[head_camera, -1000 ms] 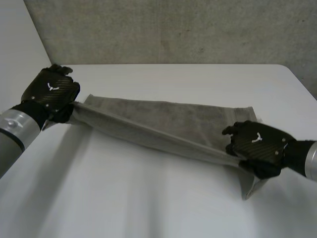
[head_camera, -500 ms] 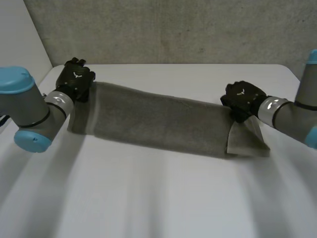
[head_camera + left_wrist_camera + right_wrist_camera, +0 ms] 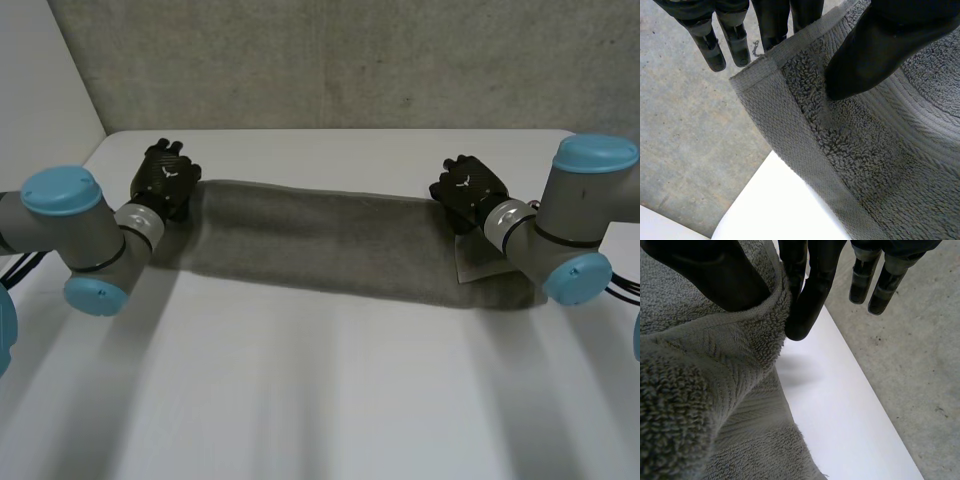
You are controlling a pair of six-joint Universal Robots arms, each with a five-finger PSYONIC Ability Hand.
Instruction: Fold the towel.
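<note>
A grey towel (image 3: 320, 242) lies stretched across the far half of the white table (image 3: 300, 400), folded into a long band. My left hand (image 3: 167, 178) holds its far left corner: in the left wrist view the thumb (image 3: 875, 50) presses the towel's corner (image 3: 805, 80) against the fingers behind it. My right hand (image 3: 463, 190) holds the far right corner, and the right wrist view has the towel's edge (image 3: 755, 325) pinched between thumb and fingers (image 3: 807, 300). A lower layer of the towel (image 3: 490, 270) sticks out near the right hand.
The table's far edge (image 3: 330, 131) runs just beyond both hands, with a grey concrete wall (image 3: 350, 60) behind it. Both forearms (image 3: 80, 235) reach across the table's sides. Bare white table spreads out in front of the towel.
Both hands have carried the towel's near edge up and over to the far side, laying it down as a folded band. The arms now reach further across the table.
</note>
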